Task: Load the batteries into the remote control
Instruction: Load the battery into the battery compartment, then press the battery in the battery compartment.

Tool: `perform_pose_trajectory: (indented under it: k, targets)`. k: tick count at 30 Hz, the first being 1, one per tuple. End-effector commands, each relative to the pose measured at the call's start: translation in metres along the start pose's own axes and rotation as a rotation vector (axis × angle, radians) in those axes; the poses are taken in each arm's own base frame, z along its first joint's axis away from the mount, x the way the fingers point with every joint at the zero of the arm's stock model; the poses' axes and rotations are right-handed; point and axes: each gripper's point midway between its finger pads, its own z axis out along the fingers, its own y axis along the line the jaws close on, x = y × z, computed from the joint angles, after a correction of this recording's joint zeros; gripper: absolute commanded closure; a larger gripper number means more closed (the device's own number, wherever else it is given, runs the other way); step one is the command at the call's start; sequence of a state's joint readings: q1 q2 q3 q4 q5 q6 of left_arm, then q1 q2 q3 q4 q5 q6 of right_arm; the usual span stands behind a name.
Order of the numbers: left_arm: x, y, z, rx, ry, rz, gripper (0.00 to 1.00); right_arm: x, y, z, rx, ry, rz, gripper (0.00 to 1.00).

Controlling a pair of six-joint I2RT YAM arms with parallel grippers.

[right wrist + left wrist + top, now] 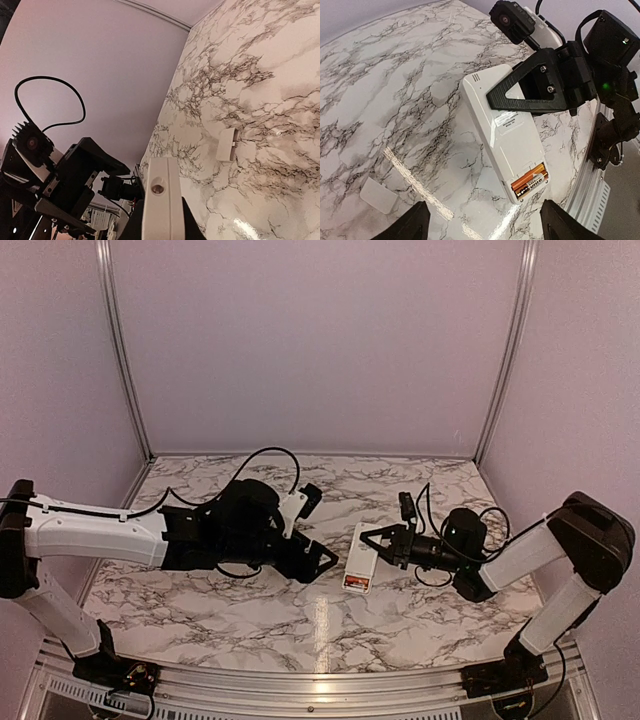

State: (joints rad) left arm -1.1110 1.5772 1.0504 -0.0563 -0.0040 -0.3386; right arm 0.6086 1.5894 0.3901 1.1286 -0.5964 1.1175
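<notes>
Batteries sit in remote control; right gripper clamps it.

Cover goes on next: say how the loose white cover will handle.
The cover looks thin and flat, so probably light yet hard to pinch off the glossy marble table; pushed, it would likely slide, not roll.

Right claw grips remote control; white cover lies apart.
</notes>
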Motion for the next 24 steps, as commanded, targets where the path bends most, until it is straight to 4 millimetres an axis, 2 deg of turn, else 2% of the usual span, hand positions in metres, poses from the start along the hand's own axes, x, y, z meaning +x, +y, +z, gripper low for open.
perform_pose_trajectory:
  k: [1,2,7,12,18,24]
  targets:
    - [-0.013,-0.006,-0.016,0.114,-0.093,-0.035,0.05,-0.009,0.042,0.004,-0.124,0.000,-0.126,1.00]
    - [-0.009,-0.006,-0.014,0.125,-0.082,-0.043,0.02,-0.010,0.047,0.005,-0.133,0.000,-0.139,1.00]
    - [0.006,-0.019,0.001,0.217,-0.018,-0.076,0.01,-0.014,0.064,0.007,-0.174,0.007,-0.189,1.00]
    - [0.008,-0.032,0.014,0.291,0.010,-0.095,0.13,-0.011,0.075,0.012,-0.195,0.024,-0.217,1.00]
    - [0.011,-0.030,0.024,0.276,0.030,-0.105,0.28,-0.009,0.082,0.015,-0.209,0.031,-0.230,1.00]
    - [0.012,-0.027,0.035,0.254,0.050,-0.118,0.34,-0.009,0.085,0.018,-0.209,0.030,-0.233,1.00]
